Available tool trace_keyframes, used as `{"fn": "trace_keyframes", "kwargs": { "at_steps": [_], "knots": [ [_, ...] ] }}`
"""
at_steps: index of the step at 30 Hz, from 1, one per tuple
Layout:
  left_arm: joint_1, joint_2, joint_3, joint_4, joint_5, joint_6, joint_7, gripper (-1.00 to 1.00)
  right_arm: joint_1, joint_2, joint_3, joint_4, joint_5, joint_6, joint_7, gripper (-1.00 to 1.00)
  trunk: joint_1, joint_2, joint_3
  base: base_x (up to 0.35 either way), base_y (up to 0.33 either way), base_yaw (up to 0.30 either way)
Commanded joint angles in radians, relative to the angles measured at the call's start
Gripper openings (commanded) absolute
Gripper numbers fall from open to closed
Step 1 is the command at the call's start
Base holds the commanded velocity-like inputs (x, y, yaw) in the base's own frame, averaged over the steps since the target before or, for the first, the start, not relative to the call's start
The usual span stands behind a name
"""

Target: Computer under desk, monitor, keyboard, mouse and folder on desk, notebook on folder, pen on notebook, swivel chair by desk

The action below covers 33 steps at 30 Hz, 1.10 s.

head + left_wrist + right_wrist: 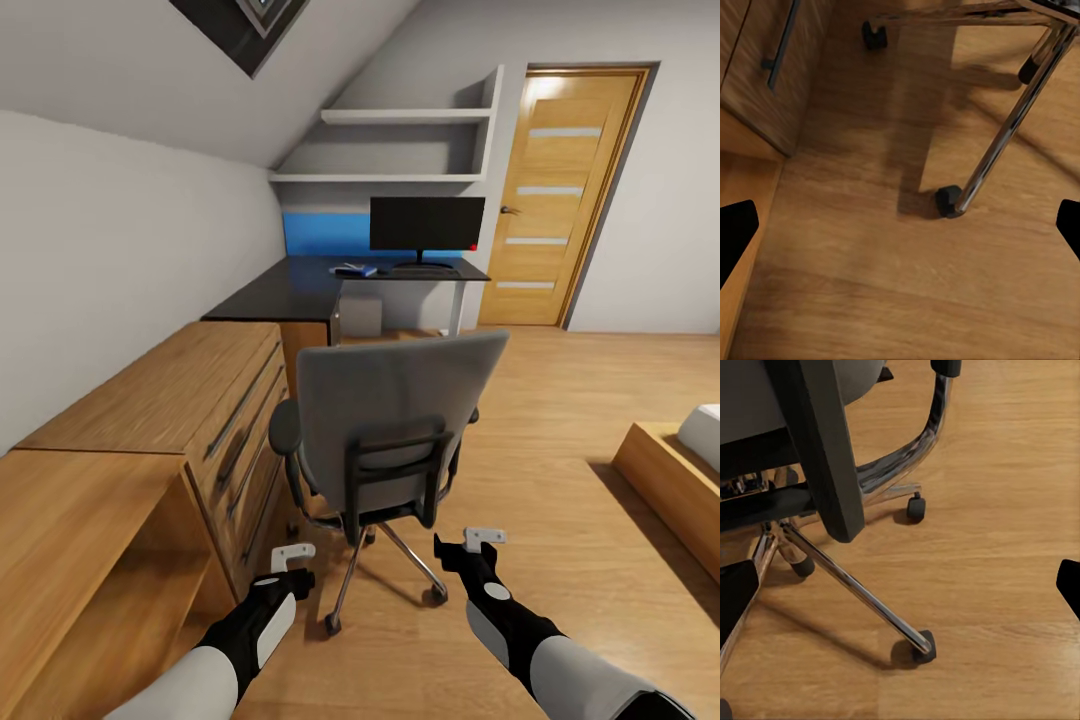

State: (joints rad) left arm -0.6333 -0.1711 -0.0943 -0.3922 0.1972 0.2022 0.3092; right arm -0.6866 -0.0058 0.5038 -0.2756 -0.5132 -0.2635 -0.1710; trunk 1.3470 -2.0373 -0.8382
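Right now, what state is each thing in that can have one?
left gripper: open, empty.
right gripper: open, empty.
swivel chair: upright, back toward the robot, away from the desk.
monitor: upright on desk, screen dark.
door: closed.
wooden chest: drawers shut.

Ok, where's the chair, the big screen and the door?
chair (400,395), head view, on its grey back.
monitor (427,223), head view, middle of the black screen.
door (560,215), head view, on its wooden panel.
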Motion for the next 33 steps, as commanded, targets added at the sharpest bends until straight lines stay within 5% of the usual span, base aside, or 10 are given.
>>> {"fn": "trace_keyframes", "kwargs": {
  "at_steps": [1,11,15,21,23,29,33],
  "knots": [
    [0.000,0.001,-0.009,-0.002,0.009,0.005,0.008,1.00,-0.001,-0.001,0.009,-0.001,-0.007,-0.003,-0.005,1.00,0.004,-0.008,-0.004,0.000,0.000,0.000],
    [0.000,0.001,-0.009,-0.006,0.008,-0.009,0.009,1.00,0.000,-0.001,0.008,-0.002,-0.006,-0.058,-0.006,1.00,0.042,-0.078,-0.035,0.000,0.000,0.000],
    [0.000,0.001,-0.009,-0.009,0.008,-0.115,0.009,1.00,0.005,0.000,0.009,-0.002,-0.005,-0.132,-0.007,1.00,0.057,-0.106,-0.048,0.000,0.000,0.000],
    [0.000,0.000,-0.014,-0.043,0.008,-0.148,0.011,1.00,0.013,0.000,0.009,-0.002,-0.001,-0.189,-0.007,1.00,0.080,-0.148,-0.067,0.000,0.000,0.000],
    [0.000,-0.003,-0.015,-0.070,0.008,-0.128,0.013,1.00,0.014,0.000,0.009,-0.002,0.000,-0.205,-0.006,1.00,0.088,-0.162,-0.073,0.000,0.000,0.000],
    [0.000,-0.003,-0.014,-0.218,0.009,0.111,0.012,1.00,0.015,0.010,0.011,-0.002,0.025,-0.227,-0.006,1.00,0.111,-0.204,-0.092,0.000,0.000,0.000],
    [0.000,-0.003,-0.010,-0.235,0.010,0.149,0.009,1.00,0.015,0.017,0.010,-0.002,0.045,-0.228,-0.007,1.00,0.126,-0.232,-0.104,0.000,0.000,0.000]
  ]
}}
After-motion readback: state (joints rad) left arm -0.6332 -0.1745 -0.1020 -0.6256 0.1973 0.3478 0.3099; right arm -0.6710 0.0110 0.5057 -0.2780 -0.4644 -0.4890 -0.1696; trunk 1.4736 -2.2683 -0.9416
